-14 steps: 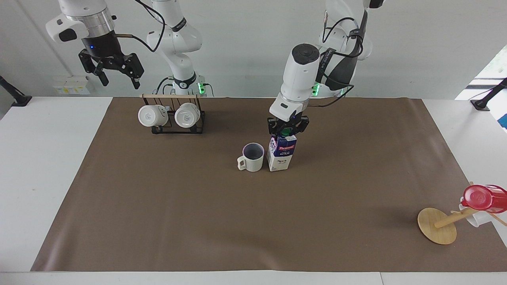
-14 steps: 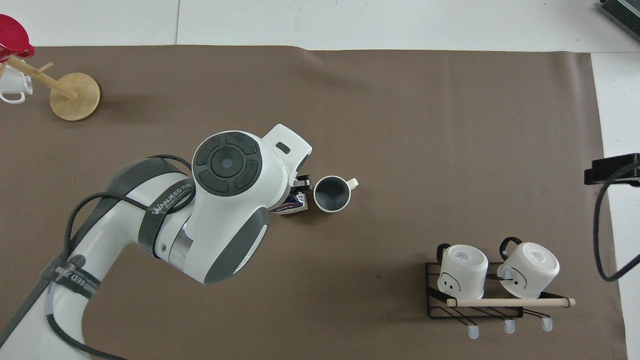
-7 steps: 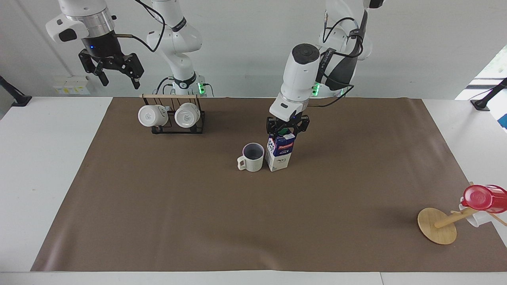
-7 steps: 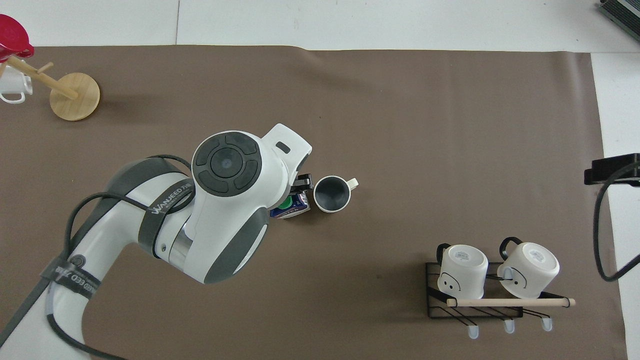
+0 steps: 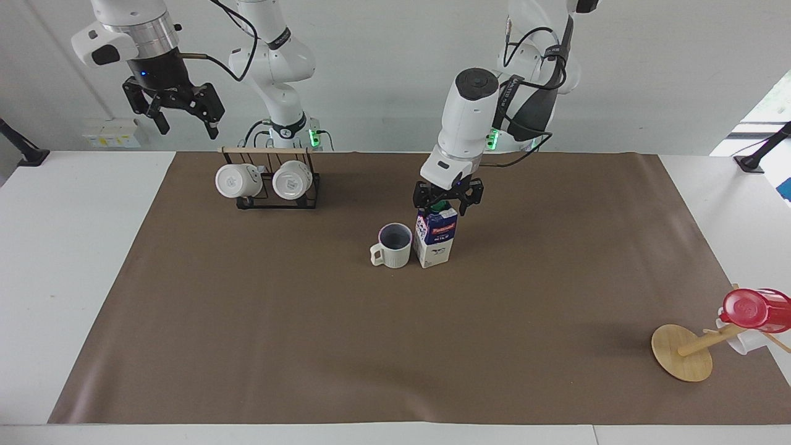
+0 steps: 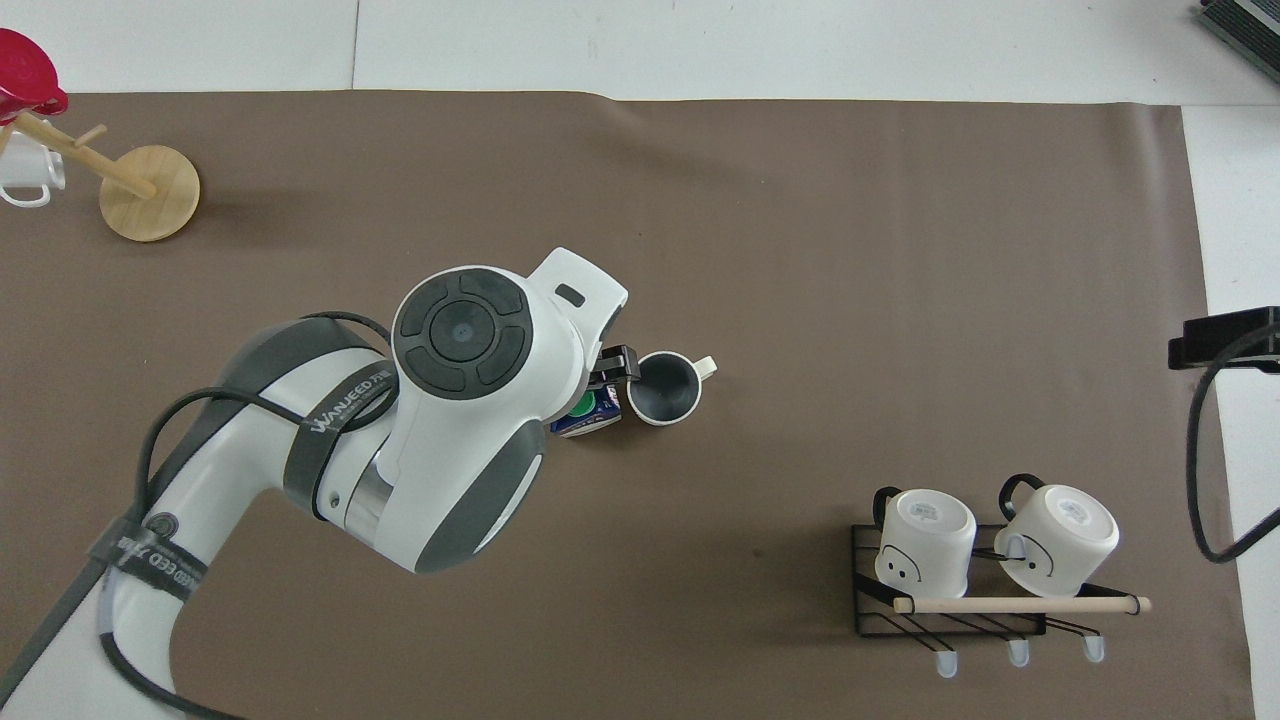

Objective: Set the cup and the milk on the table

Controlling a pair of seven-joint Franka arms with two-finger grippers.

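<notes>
The milk (image 5: pixel 436 238) stands upright on the brown sheet of the table (image 5: pixel 309 340), close beside the cup (image 5: pixel 393 245), on the side toward the left arm's end. The cup is a ribbed cream mug, upright, with its handle turned away from the carton. My left gripper (image 5: pixel 448 206) is open just over the carton's top, its fingers spread to either side of the green cap. In the overhead view the left arm covers most of the milk (image 6: pixel 592 418); the cup (image 6: pixel 665 388) shows fully. My right gripper (image 5: pixel 188 127) waits open, high over the mug rack's end.
A black wire rack (image 5: pixel 270 196) holding two smooth white mugs stands near the robots toward the right arm's end. An upright wooden mug tree (image 5: pixel 681 352) with a red cup (image 5: pixel 751 308) stands at the sheet's corner toward the left arm's end.
My left gripper has opened and let go of the milk, then risen slightly. The carton stayed standing upright. The right arm has barely moved.
</notes>
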